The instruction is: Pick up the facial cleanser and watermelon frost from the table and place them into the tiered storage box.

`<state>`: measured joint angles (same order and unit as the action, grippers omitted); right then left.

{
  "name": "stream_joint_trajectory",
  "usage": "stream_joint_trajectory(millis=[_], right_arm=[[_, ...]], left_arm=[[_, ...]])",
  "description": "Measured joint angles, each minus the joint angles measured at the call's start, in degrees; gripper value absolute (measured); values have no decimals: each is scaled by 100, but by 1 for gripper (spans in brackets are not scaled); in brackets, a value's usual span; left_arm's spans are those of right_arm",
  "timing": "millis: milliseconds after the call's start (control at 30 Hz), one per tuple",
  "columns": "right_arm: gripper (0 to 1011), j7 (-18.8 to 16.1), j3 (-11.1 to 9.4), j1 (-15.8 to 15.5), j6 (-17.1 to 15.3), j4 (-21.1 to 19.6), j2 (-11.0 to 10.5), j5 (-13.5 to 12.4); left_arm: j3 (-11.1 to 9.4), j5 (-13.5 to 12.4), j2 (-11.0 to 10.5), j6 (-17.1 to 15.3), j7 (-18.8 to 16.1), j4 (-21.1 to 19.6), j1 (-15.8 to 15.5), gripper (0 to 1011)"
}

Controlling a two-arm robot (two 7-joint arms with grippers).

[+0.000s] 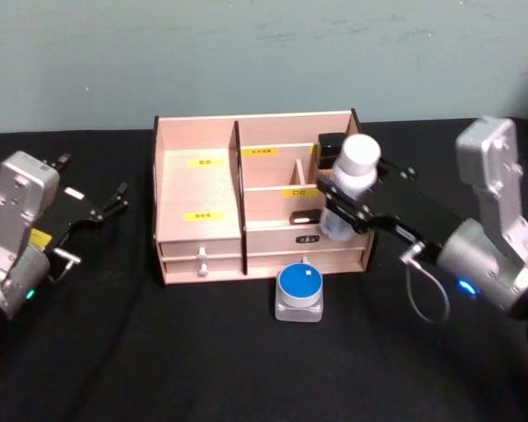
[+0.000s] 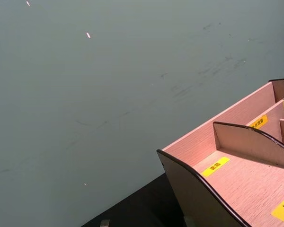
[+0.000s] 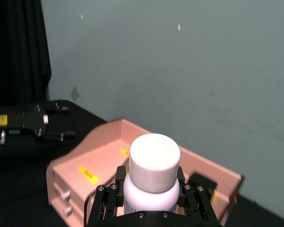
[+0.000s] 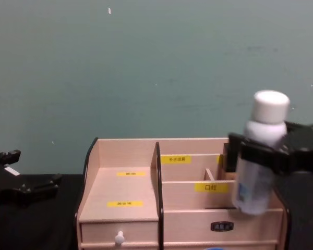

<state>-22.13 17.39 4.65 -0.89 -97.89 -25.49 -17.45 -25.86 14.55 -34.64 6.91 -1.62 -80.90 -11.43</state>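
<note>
Nearest the robot, a small jar with a blue lid (image 1: 299,291) sits on the black table (image 1: 158,352), just in front of the tiered storage box (image 1: 198,186) and right of its white-knobbed drawer (image 1: 202,256). No gripper touches it.

The box stands square to the robot. Its left half is one wide stepped bay with two yellow labels on its floor and the drawer below. A tall black-edged divider (image 1: 238,171) splits it from the right half, which rises in smaller labelled compartments. A small dark object (image 1: 303,215) lies in the low front compartment on the right. Another dark block (image 1: 331,142) sits at the rear right corner, though I cannot make out what it is.

The right gripper (image 1: 345,204) reaches in from the right, its black fingers clamped round the body of a white bottle with a white cap (image 1: 359,156). The bottle is over the right end of the box. In the chest view it leans a little — cap (image 4: 270,107) towards the robot's right, base near the front wall. Whether the base is already inside a compartment or just above it is hard to say.

The left gripper (image 1: 92,189) hovers over the table to the left, well apart from the box, fingers spread.

Behind everything stands a plain grey-green wall (image 1: 264,53).
</note>
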Motion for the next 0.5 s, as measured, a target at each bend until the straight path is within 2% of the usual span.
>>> stream_joint_trajectory(millis=[200,500], right_arm=[[600,-90,259,679,-3,471,312,92],[600,-176,502,1409,142,1206,692,183]], left_arm=[[0,0,0,0,0,0,0,1010],[0,0,0,0,0,0,0,1010]])
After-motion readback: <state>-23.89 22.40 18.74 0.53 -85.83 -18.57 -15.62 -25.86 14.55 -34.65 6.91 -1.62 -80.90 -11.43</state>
